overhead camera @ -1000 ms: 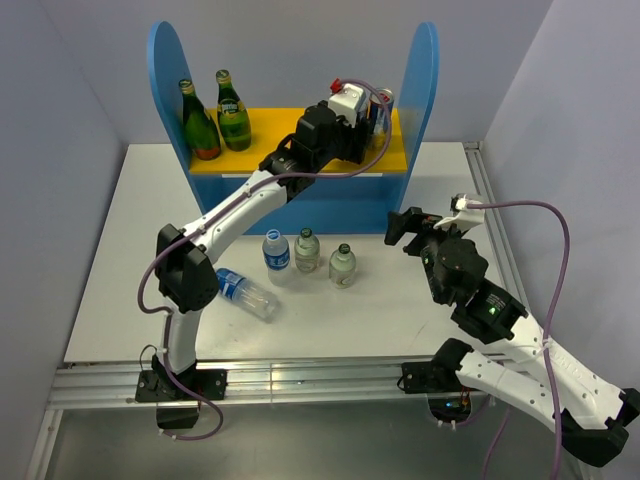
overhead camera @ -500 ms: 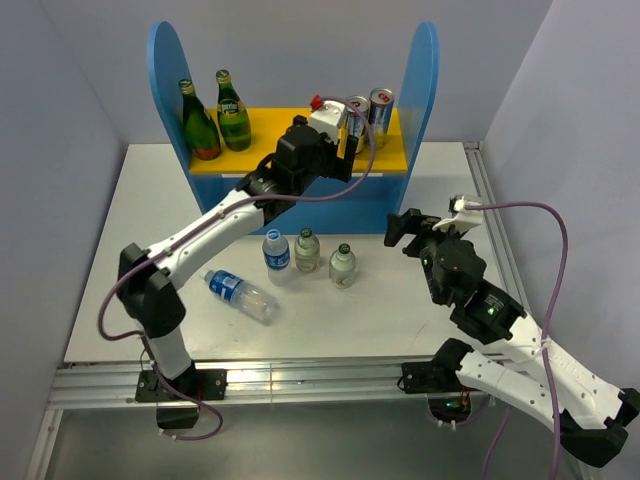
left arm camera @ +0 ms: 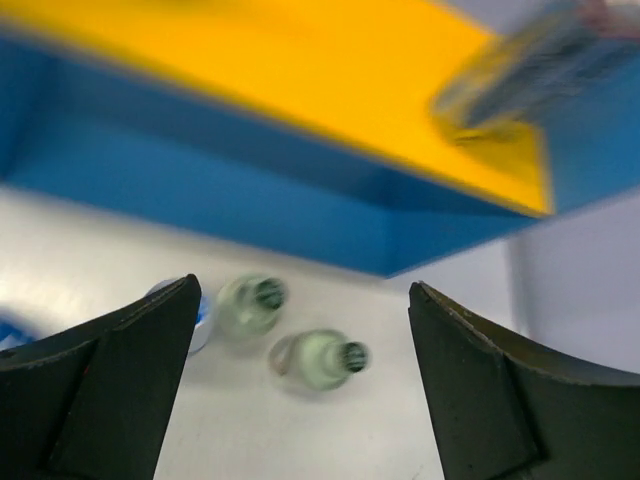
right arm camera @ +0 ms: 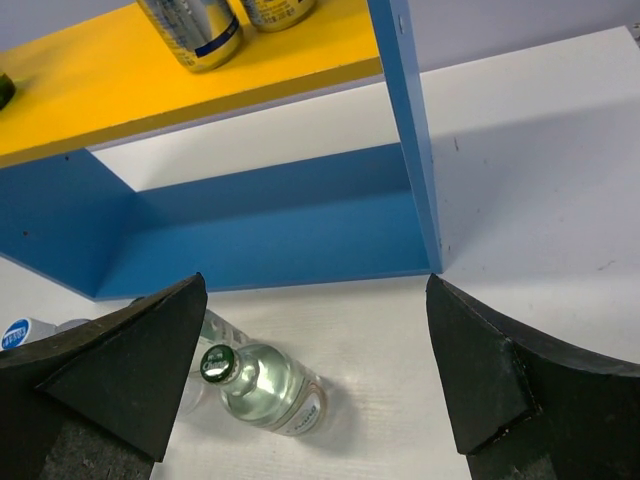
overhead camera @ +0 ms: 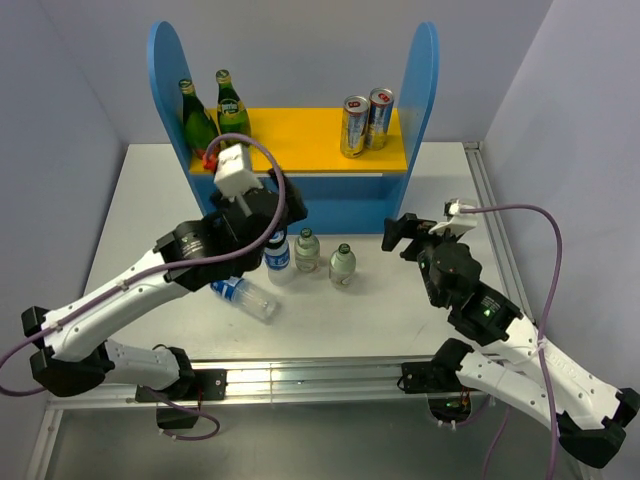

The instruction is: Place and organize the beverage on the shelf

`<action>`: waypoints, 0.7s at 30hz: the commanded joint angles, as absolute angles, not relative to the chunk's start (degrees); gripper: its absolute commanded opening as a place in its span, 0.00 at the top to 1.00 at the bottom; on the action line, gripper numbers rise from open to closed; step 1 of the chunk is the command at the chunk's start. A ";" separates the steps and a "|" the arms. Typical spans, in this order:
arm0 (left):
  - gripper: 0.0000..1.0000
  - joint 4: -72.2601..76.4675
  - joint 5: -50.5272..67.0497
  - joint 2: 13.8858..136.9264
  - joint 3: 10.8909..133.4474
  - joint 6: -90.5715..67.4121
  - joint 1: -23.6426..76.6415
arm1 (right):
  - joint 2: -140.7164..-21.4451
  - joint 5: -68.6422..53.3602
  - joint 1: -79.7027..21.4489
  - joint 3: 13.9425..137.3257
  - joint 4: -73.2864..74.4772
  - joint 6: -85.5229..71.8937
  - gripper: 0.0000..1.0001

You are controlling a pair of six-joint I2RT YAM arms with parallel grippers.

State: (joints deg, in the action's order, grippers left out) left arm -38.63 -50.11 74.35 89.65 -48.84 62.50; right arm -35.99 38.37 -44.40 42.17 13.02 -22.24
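Observation:
The blue shelf (overhead camera: 428, 80) has a yellow board (overhead camera: 300, 130) carrying two green bottles (overhead camera: 215, 115) at the left and two cans (overhead camera: 365, 120) at the right. On the table in front stand a blue-labelled water bottle (overhead camera: 276, 252) and two small clear glass bottles (overhead camera: 307, 250) (overhead camera: 343, 265); another water bottle (overhead camera: 243, 293) lies on its side. My left gripper (left arm camera: 302, 292) is open and empty above the glass bottles (left arm camera: 320, 360), facing the shelf. My right gripper (right arm camera: 315, 285) is open and empty, over bare table, right of the group.
The white table (overhead camera: 150, 200) ends in a metal rail at the near edge. Grey walls close in on the left, right and back. The shelf's lower bay (right arm camera: 270, 225) shows blue inside. A purple cable (overhead camera: 540, 215) loops beside the right arm.
My left gripper opened and let go of a can on the yellow board beside the other can. It then drew back above the table bottles. The right arm stayed still.

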 commanded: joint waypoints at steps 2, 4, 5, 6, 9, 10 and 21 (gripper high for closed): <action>0.07 -73.43 -57.74 77.42 82.36 -89.78 61.61 | -35.33 37.44 -44.82 41.05 10.55 -23.03 0.03; 0.02 -77.59 -55.31 77.70 79.56 -95.78 60.04 | -35.16 37.18 -44.82 40.78 10.63 -23.11 0.03; 0.02 -76.56 -53.80 76.56 76.15 -96.24 58.90 | -34.72 37.00 -44.82 40.69 10.55 -23.12 0.03; 0.01 -74.81 -52.31 75.33 73.94 -95.63 57.58 | -34.37 36.83 -44.74 40.52 10.46 -23.20 0.03; 0.03 -63.31 -46.42 68.22 64.53 -91.32 53.71 | -33.31 35.77 -44.74 40.25 10.28 -23.20 0.03; 0.03 -61.72 -45.62 66.55 62.68 -91.14 52.40 | -33.14 35.51 -44.82 40.17 10.37 -23.29 0.03; 0.03 -53.44 -41.84 61.70 55.64 -87.88 50.89 | -33.22 35.07 -44.82 39.81 9.75 -23.47 0.03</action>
State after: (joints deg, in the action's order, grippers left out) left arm -57.19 -44.14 61.08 57.41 -87.79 51.07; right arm -33.36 34.96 -44.40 40.05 12.03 -23.14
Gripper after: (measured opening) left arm 0.963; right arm 0.970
